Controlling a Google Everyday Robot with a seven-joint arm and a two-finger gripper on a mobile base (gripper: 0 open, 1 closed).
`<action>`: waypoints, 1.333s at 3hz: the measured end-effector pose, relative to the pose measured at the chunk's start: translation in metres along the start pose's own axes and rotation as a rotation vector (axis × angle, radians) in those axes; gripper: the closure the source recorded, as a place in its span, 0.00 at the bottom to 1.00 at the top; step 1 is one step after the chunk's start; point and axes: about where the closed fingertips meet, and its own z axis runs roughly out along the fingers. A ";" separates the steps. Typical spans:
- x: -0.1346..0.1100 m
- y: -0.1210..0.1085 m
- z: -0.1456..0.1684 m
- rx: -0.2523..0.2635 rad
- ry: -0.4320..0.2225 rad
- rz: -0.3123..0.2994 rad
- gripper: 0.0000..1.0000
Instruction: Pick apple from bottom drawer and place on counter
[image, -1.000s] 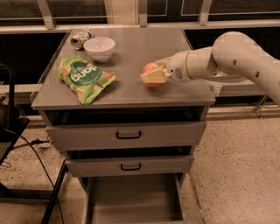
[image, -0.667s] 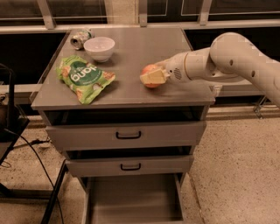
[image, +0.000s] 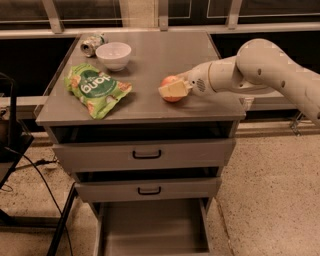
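Note:
The small red apple (image: 169, 82) is at the counter (image: 165, 52) surface, right of centre near the front edge. My gripper (image: 170, 90) reaches in from the right and is shut on the apple, one pale finger (image: 175, 88) across its front. The apple looks to be resting on or just above the counter. The bottom drawer (image: 152, 225) is pulled open below, and its grey floor is bare.
A green snack bag (image: 95, 89) lies on the counter's left front. A white bowl (image: 113, 54) and a can on its side (image: 92, 44) sit at the back left. Two drawers with black handles (image: 146, 154) are closed. A cable runs along the floor at left.
The arm and the apple have barely moved. The apple stays in the gripper at the counter surface.

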 end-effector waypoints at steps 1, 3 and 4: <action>0.000 0.000 0.001 -0.006 0.006 0.004 0.97; 0.000 0.000 0.001 -0.006 0.006 0.004 0.51; 0.000 0.000 0.001 -0.006 0.006 0.004 0.28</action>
